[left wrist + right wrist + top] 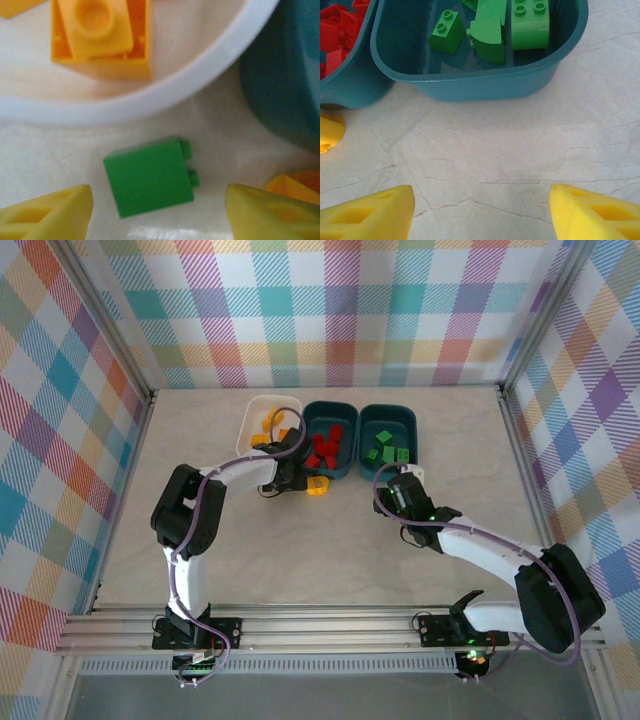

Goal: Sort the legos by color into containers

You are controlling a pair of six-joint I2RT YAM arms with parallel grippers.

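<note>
Though untouched — green brick point(150, 175) between the left fingers point(50, 217).

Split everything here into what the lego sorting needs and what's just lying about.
Belongs to the job:
- white tray with orange brick
- middle teal tray with red bricks
- right teal tray with green bricks
- stray green brick and yellow brick on the table

Just there:
- plaid walls
- metal rail
</note>
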